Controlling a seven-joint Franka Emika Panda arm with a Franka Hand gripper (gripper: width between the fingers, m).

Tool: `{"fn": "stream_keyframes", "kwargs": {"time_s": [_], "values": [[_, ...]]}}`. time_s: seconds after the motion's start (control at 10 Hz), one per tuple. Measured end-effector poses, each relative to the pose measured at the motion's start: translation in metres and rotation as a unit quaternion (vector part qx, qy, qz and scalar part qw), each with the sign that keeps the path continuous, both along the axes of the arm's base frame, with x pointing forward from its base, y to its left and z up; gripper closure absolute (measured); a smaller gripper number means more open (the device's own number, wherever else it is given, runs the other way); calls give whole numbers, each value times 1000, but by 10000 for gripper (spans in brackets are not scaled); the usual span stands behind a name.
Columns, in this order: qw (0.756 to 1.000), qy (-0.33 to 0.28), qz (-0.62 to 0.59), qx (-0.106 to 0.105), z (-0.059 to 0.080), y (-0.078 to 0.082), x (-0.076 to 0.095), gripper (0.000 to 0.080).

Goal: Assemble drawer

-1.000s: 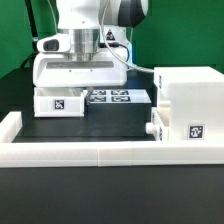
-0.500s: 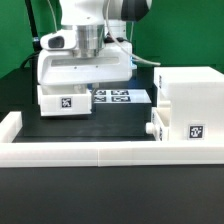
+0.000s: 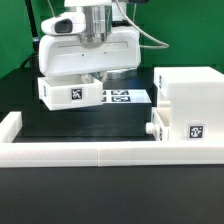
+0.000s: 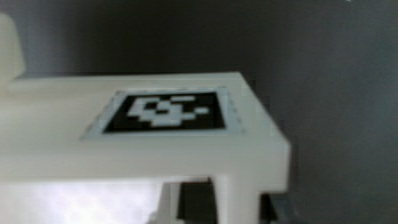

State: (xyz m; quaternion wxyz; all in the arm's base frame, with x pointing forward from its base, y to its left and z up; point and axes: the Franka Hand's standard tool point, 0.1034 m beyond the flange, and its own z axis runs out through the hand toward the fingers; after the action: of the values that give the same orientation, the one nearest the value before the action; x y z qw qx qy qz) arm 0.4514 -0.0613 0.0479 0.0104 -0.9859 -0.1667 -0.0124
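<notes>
While one arm's hand [image 3: 92, 80] hangs over the far part of the desk [image 3: 60, 125], toward the exterior view's left, three white drawer parts can be counted: two trays and one housing.

(a) Held tray [image 3: 55, 92]. It is pinched under the hand, whose fingers are pressed against it. Most of them are hidden behind the hand's wide white body. The tray sits tilted and raised off the black desk surface. It shows one square black-and-white tag [image 3: 76, 94] on the side facing the near edge. In the wrist view the same tray [image 4: 107, 160] fills much of the picture, blurred, with its tag [image 4: 169, 110] in the middle.

(b) Housing [image 3: 185, 95]. This one large box stands upright on the desk at the exterior view's right, close to the near edge. It bears one tag [image 3: 195, 130] low on its front.

(c) Second tray [image 3: 156, 128]. It lies against the housing's side that faces the exterior view's left. Whether it merely touches the housing or is partly inside cannot be told.

(d) One marker board [image 3: 125, 97] lies flat between the held tray and the housing, partly covered from view by the tray.

(e) One low white wall [image 3: 90, 152] runs along the near edge, with a short return in view only at the exterior view's left.
</notes>
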Motion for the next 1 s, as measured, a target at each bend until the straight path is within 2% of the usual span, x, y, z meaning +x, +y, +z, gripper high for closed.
{"fn": "stream_keyframes", "kwargs": {"time_s": [0.2,0.4,0.8,1.0], "values": [[1000,0,30,-1,-1,0,0,758],[991,-1,135,-5,-3,-3,4,758],[948,23,317,-16,9,8,40,758],[925,23,379,-14,6,5,37,758]]}}
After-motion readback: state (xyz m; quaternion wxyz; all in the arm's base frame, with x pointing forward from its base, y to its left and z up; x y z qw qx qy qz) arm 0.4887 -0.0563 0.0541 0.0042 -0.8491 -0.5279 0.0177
